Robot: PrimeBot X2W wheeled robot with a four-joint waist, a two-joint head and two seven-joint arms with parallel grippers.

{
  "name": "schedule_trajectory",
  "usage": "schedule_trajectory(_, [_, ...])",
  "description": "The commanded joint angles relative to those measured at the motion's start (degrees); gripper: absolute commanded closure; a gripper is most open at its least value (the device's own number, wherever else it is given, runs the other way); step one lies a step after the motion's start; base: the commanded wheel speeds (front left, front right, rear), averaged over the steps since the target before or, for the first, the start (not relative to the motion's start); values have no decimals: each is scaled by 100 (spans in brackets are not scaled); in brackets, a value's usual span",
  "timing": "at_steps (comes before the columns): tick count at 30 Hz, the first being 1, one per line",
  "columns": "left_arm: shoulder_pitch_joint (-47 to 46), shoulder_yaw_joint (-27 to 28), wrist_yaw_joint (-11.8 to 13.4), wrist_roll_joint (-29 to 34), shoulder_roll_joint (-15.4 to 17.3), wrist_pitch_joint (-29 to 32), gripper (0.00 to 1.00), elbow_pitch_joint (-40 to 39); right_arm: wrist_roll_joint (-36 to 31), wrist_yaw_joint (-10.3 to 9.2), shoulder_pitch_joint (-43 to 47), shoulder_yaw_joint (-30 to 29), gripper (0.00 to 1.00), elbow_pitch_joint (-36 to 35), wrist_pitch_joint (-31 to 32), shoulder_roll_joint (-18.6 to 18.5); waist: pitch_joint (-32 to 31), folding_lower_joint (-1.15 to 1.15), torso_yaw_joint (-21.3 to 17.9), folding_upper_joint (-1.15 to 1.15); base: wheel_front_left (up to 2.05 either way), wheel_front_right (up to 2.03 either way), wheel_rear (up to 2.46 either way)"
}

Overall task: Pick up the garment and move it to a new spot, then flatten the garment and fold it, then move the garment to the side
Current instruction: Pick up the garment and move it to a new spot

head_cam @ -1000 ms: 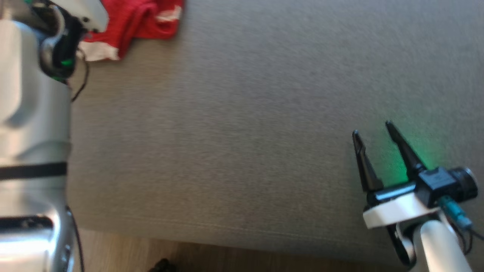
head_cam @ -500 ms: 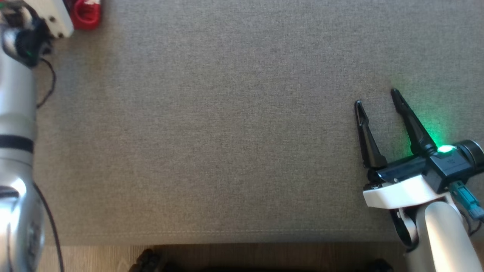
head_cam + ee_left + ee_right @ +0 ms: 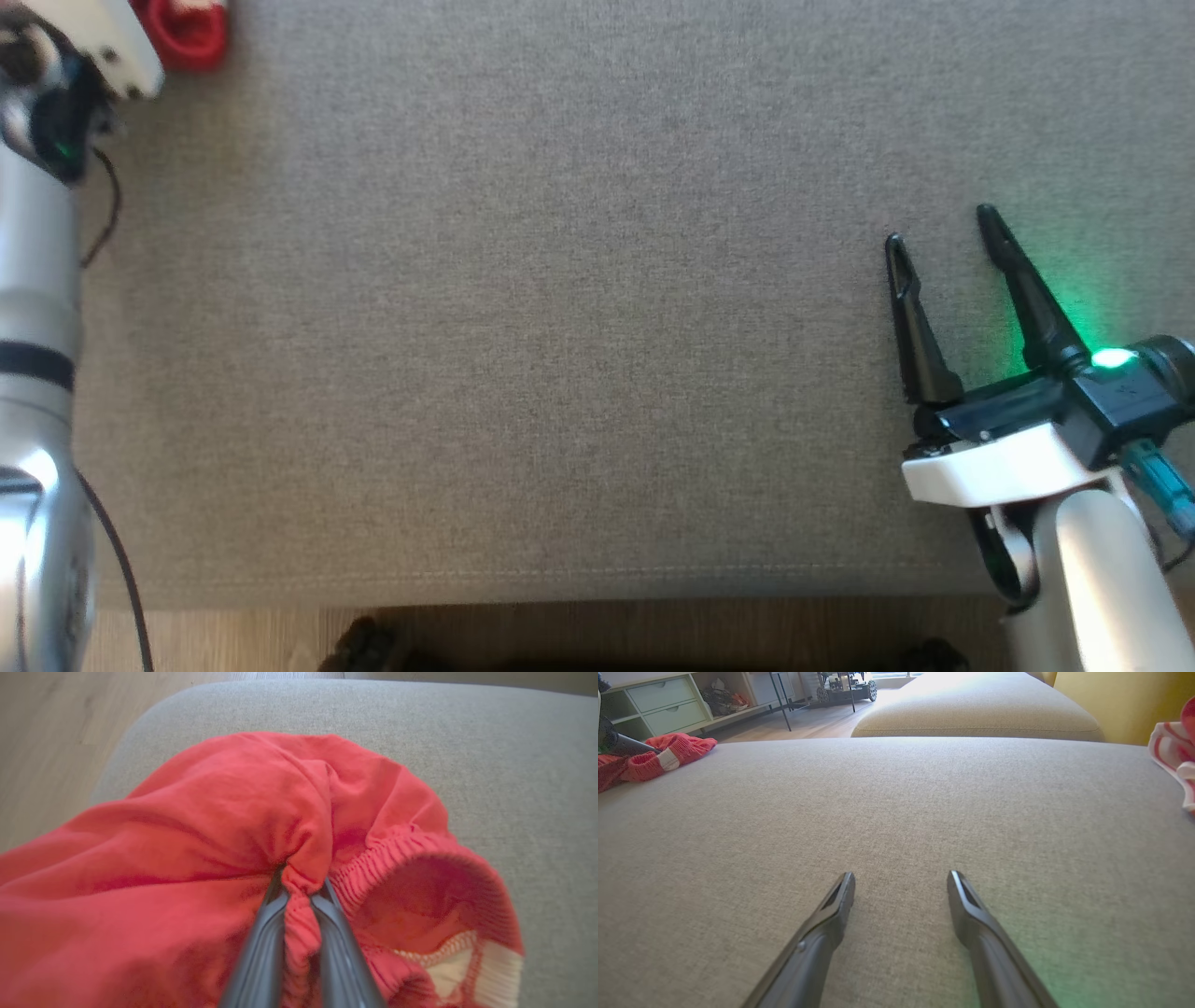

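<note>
Pinching a thin fold of the red garment (image 3: 187, 826) at the cushion (image 3: 514, 742) corner, left gripper (image 3: 301, 889) nearly shut. Right gripper (image 3: 901, 877) wide open, empty, over cushion. Risk: small bite slips on lift.

The crumpled red fabric garment with white trim (image 3: 182, 33) lies on the grey woven-fabric seat cushion (image 3: 560, 327), at its far left corner. One fold of it sits between the fingers of the left gripper (image 3: 301, 882). The right gripper (image 3: 941, 226) is over the near right corner, well apart from the garment. A red-and-white striped cloth (image 3: 1174, 751) lies at the far right edge. A second grey cushion (image 3: 980, 709) stands behind the far edge; pale wooden floor (image 3: 233, 635) lies before the near edge
</note>
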Motion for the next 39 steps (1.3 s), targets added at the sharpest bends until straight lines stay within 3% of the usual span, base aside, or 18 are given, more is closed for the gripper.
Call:
schedule_trajectory(1, [162, -16, -29, 3, 278, -221, 100, -63, 76, -2, -10, 195, 0, -70, -4, 23, -194, 0, 10, 0, 0, 0, 0])
schedule_trajectory(6, [273, -474, -35, -149, 428, -1148, 100, -520, 195, -2, 11, 387, 0, 86, -4, 57, -798, 0, -83, 0, 0, 0, 0])
schedule_trajectory(12, [472, -979, -36, -480, 670, -1488, 100, -1184, 309, -2, 116, 478, 0, 182, -4, 75, -1355, 0, -248, 0, 0, 0, 0])
schedule_trajectory(18, [809, -1496, -37, -898, 984, -1469, 100, -2256, 606, -2, 270, 526, 0, 182, -4, 78, -1904, 0, -639, 0, 0, 0, 0])
schedule_trajectory(25, [1368, -1874, -36, -1237, 1119, -1143, 100, -3592, 659, -2, 236, 532, 0, -58, -4, 79, -2140, 0, -1326, 0, 0, 0, 0])
schedule_trajectory(33, [1934, -2250, 76, -1513, 830, -475, 100, -4606, 874, -2, 27, 185, 0, -379, -4, 79, -1968, 0, -2210, 0, 0, 0, 0])
schedule_trajectory(39, [2242, -2428, 279, -1555, 530, -473, 100, -4440, 996, -2, -22, 189, 0, -439, -4, 79, -1681, 0, -2631, 0, 0, 0, 0])
